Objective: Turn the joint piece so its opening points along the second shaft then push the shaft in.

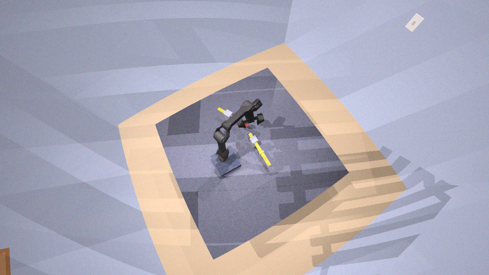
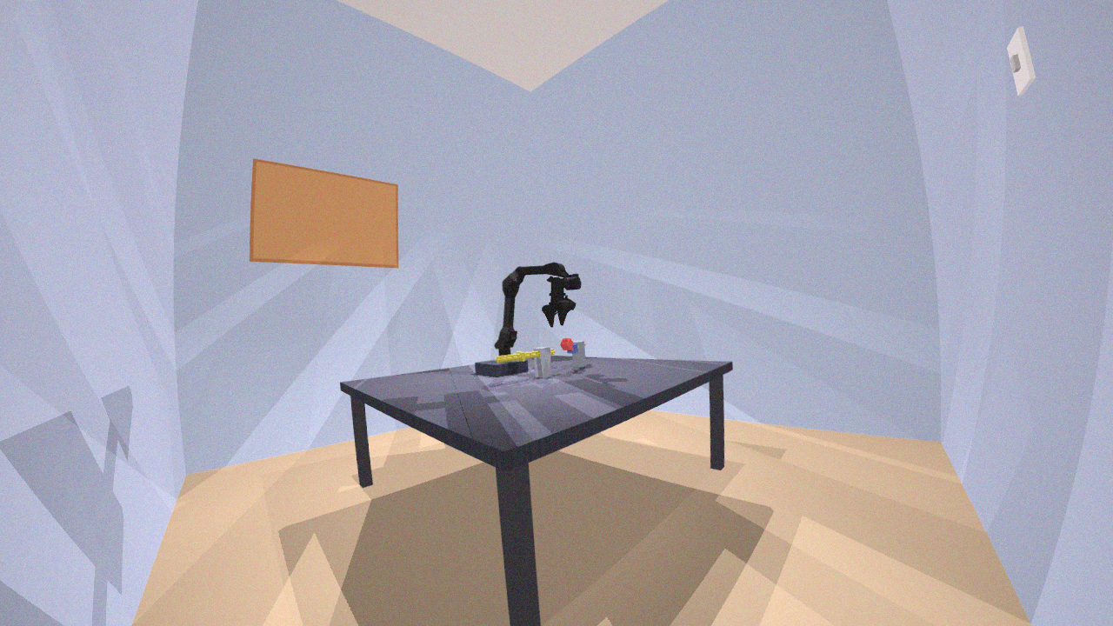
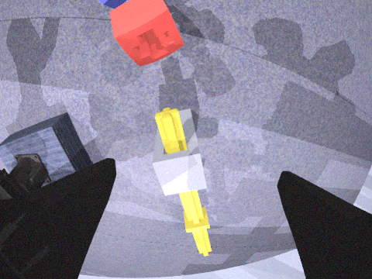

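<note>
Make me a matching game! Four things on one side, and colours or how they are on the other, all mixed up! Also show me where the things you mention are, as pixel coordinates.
Things:
1. joint piece (image 1: 246, 125) (image 2: 566, 343) (image 3: 149, 35)
2. gripper (image 1: 251, 121) (image 2: 556, 323) (image 3: 201, 173)
3. second shaft (image 1: 263, 153) (image 2: 513, 357) (image 3: 194, 205)
4. wall board (image 1: 4, 262) (image 2: 324, 214)

Colours or states:
A. yellow
B. orange
C. red
D. open, holding nothing

Right pairs: 1-C, 2-D, 3-A, 4-B
</note>
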Motion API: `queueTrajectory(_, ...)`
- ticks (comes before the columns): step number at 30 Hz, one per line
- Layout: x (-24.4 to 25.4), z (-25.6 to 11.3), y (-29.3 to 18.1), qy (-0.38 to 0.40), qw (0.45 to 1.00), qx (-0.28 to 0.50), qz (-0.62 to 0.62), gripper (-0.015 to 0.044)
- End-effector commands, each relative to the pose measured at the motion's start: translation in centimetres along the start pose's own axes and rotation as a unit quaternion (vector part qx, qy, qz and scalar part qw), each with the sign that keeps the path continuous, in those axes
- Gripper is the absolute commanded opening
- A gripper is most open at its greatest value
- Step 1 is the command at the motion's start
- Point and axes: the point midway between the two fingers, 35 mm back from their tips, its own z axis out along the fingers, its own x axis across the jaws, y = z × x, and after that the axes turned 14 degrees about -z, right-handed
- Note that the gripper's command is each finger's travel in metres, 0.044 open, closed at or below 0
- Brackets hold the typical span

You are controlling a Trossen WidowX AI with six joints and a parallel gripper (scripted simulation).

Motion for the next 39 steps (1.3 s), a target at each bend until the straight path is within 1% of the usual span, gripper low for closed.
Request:
queueTrajectory(1, 0.1, 0.3, 0.0, 0.0, 0.998, 0.01, -0.057, 0.044)
queueTrajectory(14, 0.1, 0.7, 0.2, 0.0, 0.967, 0.032, -0.251, 0.044)
queueTrajectory(20, 0.1, 1.0, 0.3, 0.0, 0.967, 0.033, -0.254, 0.044)
queueTrajectory(39, 0.3, 8.0, 1.3, 0.0, 0.967, 0.033, -0.253, 0.044)
